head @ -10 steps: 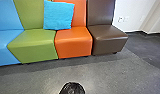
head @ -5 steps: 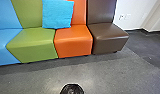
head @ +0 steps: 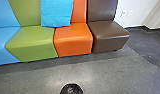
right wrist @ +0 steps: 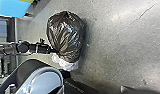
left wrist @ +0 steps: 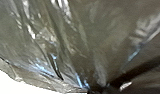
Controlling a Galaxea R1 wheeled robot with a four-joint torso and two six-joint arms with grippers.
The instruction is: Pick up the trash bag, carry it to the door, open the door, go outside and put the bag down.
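Likely carrying black trash bag (right wrist: pixel 66 37), just ahead of left gripper (right wrist: pixel 52 50) and touching it (cannot tell how open, or whether gripping); calls for steady, level driving doorward.

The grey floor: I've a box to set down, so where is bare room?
Between the row of seats and the dark round shape low in the head view, and between the brown seat and white wall. It's crowded at the trash bag, where the left arm meets it.

No readable text or signs.
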